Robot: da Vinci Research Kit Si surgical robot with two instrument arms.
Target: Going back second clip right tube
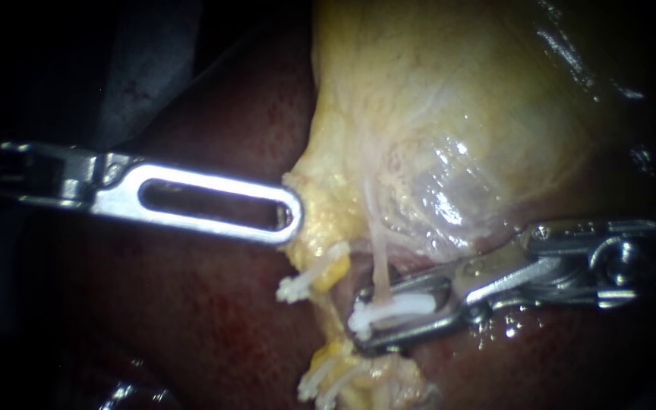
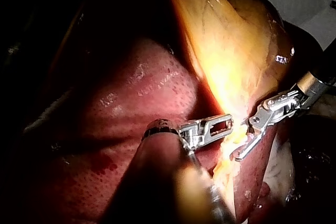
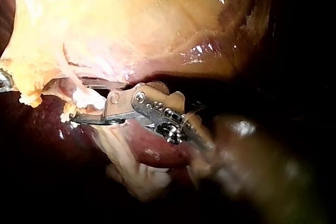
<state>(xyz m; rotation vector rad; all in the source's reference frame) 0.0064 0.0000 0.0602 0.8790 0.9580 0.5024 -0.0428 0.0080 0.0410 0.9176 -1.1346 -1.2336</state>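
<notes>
A thin pale tube runs down from the yellowish gallbladder to a white clip that sits across it. My right instrument comes in from the right with its jaws open. The clip lies in the gap between them, as the right wrist view also shows, with the clip inside the right instrument. My left instrument, with a slotted jaw, reaches in from the left and is shut on the gallbladder's lower edge. It appears again as the left instrument.
Dark red liver lies under and around everything. Another white clip sits on a short yellow stump left of the tube. More white clips show on fatty tissue below. In the left wrist view the right instrument faces mine.
</notes>
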